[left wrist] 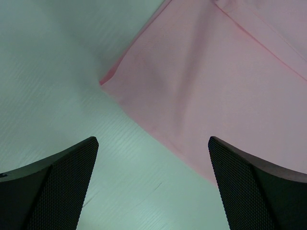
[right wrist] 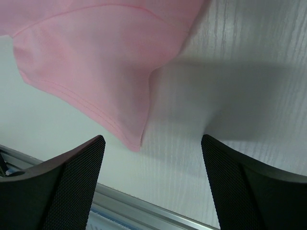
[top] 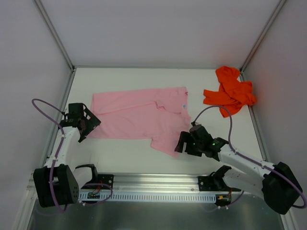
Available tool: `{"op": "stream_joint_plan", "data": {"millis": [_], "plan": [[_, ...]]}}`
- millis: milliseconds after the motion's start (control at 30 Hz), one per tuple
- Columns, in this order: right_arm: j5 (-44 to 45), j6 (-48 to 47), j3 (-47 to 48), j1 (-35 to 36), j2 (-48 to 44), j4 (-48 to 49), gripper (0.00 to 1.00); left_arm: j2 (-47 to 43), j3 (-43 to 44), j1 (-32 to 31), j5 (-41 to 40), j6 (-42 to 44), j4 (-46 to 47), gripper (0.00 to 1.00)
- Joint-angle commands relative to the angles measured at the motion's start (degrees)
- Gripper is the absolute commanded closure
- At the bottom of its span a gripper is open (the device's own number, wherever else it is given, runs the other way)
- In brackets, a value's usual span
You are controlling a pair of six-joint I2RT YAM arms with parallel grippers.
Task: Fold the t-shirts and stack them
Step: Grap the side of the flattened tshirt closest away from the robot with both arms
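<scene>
The light pink t-shirt [top: 139, 116] lies spread flat across the middle of the table, folded along its length, one sleeve pointing toward the near right. An orange-red t-shirt [top: 229, 91] sits crumpled at the far right. My left gripper [top: 88, 125] hovers open at the pink shirt's near left corner [left wrist: 108, 79], nothing between its fingers. My right gripper [top: 183, 142] stands open just right of the pink sleeve's tip [right wrist: 134, 143], holding nothing.
Grey walls enclose the table on the left, back and right. A metal rail [top: 158, 184] with the arm bases runs along the near edge, close under the right gripper [right wrist: 153, 211].
</scene>
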Motion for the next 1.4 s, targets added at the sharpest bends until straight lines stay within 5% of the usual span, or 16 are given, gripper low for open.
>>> {"op": "stream_joint_plan", "data": {"millis": [0,367,467,633,767,1033,1233,1367], "plan": [[1.6,2.6,-1.5,1.3,1.9,2.7,0.18,-1.6,1.9,0.0,-1.6,0.7,-0.2,0.01],[1.6,4.7,-1.5,8.3,13.9,10.2,0.39,-1.4,0.1,0.6,-3.1,-1.4,-0.1,0.01],[4.0,6.2,-1.2,9.1,15.4,9.0,0.54,-1.2,0.3,1.6,-3.7,-1.8,-0.8,0.01],[8.3,8.8,-1.4,9.1,9.2,1.7,0.97,0.7,-0.9,4.5,-3.3,-3.4,0.2,0.01],[11.6,8.6,0.6,9.1,4.0,-2.9,0.99,4.0,-1.5,7.1,1.9,-2.6,3.4,0.07],[15.5,9.1,5.3,9.0,5.0,-8.3,0.99,7.5,-3.0,7.3,6.4,-0.9,7.0,0.4],[14.8,7.9,5.9,7.5,5.1,-6.6,0.99,6.7,-6.3,6.8,7.0,-1.5,5.8,0.42],[13.5,6.7,6.4,6.1,5.7,-6.0,0.99,3.3,-7.2,5.5,-0.7,-3.2,1.2,0.36]]}}
